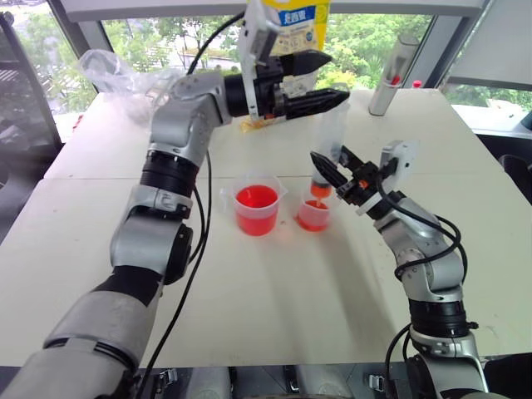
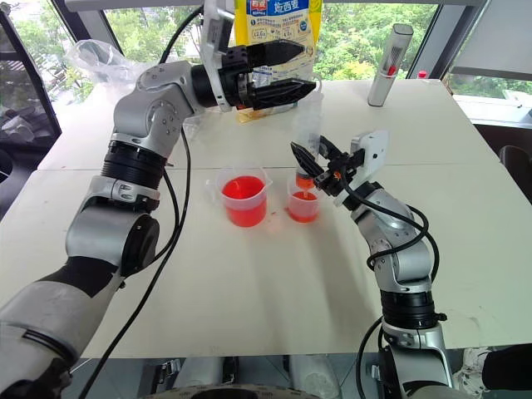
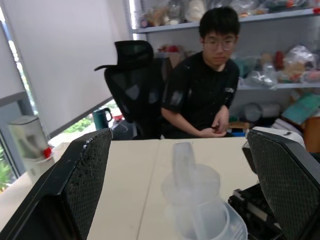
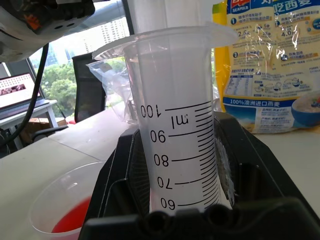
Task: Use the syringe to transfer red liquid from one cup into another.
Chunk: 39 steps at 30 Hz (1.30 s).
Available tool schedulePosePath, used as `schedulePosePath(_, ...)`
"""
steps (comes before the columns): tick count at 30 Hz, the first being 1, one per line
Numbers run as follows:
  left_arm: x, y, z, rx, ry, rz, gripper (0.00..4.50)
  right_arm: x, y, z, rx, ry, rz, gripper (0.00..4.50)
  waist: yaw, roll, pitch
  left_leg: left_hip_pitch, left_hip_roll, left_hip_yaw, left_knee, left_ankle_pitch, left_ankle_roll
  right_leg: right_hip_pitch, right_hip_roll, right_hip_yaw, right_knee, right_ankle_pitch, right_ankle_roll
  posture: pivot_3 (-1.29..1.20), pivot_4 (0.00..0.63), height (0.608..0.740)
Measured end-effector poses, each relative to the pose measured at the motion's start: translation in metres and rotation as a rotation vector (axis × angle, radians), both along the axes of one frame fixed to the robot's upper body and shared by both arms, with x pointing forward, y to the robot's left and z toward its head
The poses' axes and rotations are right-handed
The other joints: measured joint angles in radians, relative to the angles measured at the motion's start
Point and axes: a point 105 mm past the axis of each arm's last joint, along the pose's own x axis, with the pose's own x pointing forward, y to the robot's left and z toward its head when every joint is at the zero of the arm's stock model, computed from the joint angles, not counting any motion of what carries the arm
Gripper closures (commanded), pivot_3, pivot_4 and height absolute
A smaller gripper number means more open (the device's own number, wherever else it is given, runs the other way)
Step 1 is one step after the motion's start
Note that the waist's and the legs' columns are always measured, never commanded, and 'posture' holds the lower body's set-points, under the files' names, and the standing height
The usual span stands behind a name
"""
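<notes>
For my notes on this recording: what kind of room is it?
Probably an office or lab: a person sits beside a black office chair before cluttered shelves, and large windows overlook trees.

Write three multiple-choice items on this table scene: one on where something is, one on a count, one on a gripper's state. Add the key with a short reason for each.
1. Where is the syringe?
A. upright over the smaller cup
B. lying flat by the grey cylinder
C. inside the handled beaker

2. How many clear containers on the table hold red liquid?
A. one
B. two
C. four

3. How does the left gripper stand?
A. shut on the beaker
B. shut on the yellow bag
C. open, at the syringe's top

Key: 1 A, the right gripper holds its barrel above that cup. 2 B, beaker and cup both show red. 3 C, its fingers stand apart, holding nothing.
</notes>
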Motion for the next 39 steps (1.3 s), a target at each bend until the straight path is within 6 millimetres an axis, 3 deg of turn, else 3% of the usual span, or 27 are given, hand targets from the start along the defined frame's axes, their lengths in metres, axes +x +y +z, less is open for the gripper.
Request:
schedulePosePath(4,0.003,-0.004,-0.006,0.009,0.026,0.001,2.24,0.000,0.000,0.000,-0.001,0.000,-0.001,3.09,0.000,0.000,0.000,0.000,0.000,0.000,0.000,0.000,0.000,0.000,0.000,0.000,0.000,0.000,0.000,0.00,0.150,0.740)
schedulePosePath(8,0.005,-0.007,-0.011,0.017,0.047,0.002,4.20,0.000,0.000,0.000,-0.004,0.001,-0.002,3.09,0.000,0.000,0.000,0.000,0.000,0.000,0.000,0.000,0.000,0.000,0.000,0.000,0.000,0.000,0.000,0.00,0.150,0.740)
schedulePosePath(9,0.005,-0.008,-0.012,0.017,0.050,-0.006,4.42,0.001,-0.001,-0.001,-0.009,0.000,-0.012,3.09,0.000,0.000,0.000,0.000,0.000,0.000,0.000,0.000,0.000,0.000,0.000,0.000,0.000,0.000,0.000,0.00,0.150,0.740)
schedulePosePath(39,-0.003,-0.014,-0.022,0.037,0.032,-0.031,4.42,-0.002,-0.002,0.003,-0.025,0.056,-0.003,3.09,0.001,0.000,0.000,0.000,0.000,0.000,0.000,0.000,0.000,0.000,0.000,0.000,0.000,0.000,0.000,0.00,0.150,0.740)
